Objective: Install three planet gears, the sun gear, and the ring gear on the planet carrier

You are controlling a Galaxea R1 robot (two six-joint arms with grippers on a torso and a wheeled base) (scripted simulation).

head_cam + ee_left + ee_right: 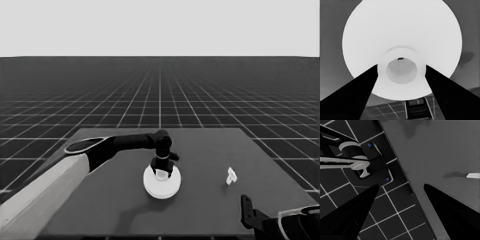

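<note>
Left gripper (161, 172) over larger round part (161, 184), fingers (360, 90) pinching its raised hub. Right gripper (401, 187) parked, spread.

Left arm (45, 192): long pale grey boxy section farther back, turning black and rounded toward the wrist, with a thin pale band just above the hand. Left hand (162, 172): two long pointed black fingers (352, 97), seen as plain dark wedges without markings. Right arm (295, 225): black, with a pale curved outline along its edge. Right hand (401, 195): same pointed black fingers (347, 215).
</note>
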